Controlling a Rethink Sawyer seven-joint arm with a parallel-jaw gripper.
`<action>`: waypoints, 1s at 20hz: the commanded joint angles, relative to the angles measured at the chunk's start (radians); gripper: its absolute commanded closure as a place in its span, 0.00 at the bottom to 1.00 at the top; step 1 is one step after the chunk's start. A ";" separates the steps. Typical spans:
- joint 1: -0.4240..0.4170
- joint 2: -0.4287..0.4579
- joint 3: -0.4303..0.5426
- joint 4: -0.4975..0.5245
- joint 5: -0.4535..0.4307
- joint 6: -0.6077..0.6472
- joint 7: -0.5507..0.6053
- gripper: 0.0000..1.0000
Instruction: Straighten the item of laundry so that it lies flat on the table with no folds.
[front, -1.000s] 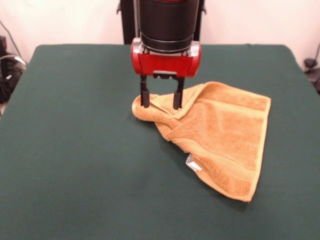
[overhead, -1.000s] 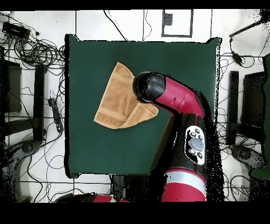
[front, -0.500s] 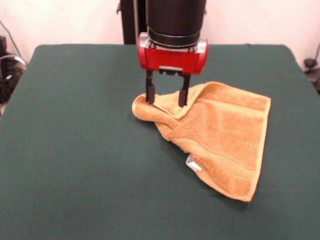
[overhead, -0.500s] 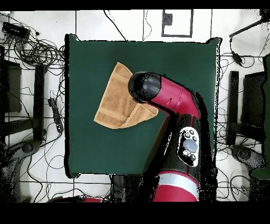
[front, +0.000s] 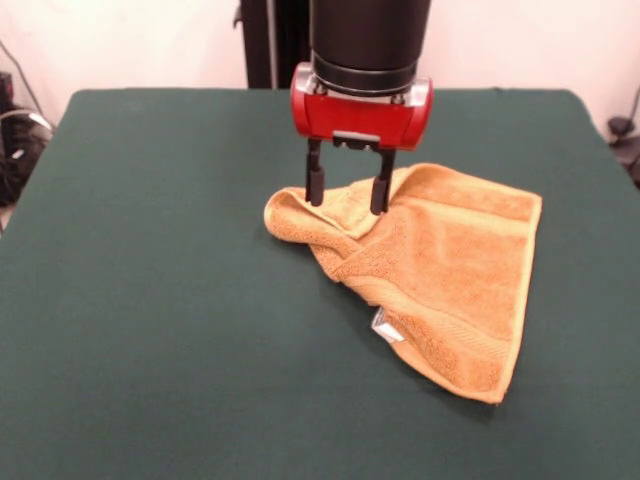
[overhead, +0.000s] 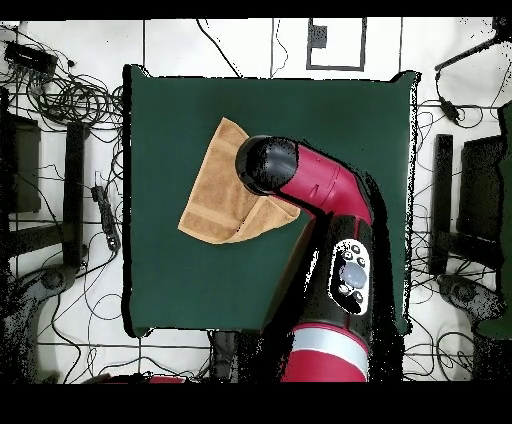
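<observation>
My claw (front: 348, 196), fingers spread and empty, hangs short of the folded corner of the towel (front: 440, 270) lying mid-table (front: 150, 300); I judge a low pinch there unfolds it best.

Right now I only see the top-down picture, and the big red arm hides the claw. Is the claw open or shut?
Observer: Open. In the front view the claw has its two black fingers spread apart, with nothing between them.
Operator: Where is it pointing?
Observer: Straight down at the rumpled, folded-over edge of the towel. The tips do not touch the cloth.
Operator: Does the towel have a tag?
Observer: Yes, a small white tag pokes out from under the folded edge, on the side nearest the front camera.
</observation>
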 joint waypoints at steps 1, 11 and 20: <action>0.036 0.091 0.047 0.019 0.031 0.019 0.297 0.00; 0.060 0.080 0.020 0.060 0.067 -0.023 0.390 0.00; 0.089 0.079 -0.038 0.093 0.117 -0.035 0.504 0.00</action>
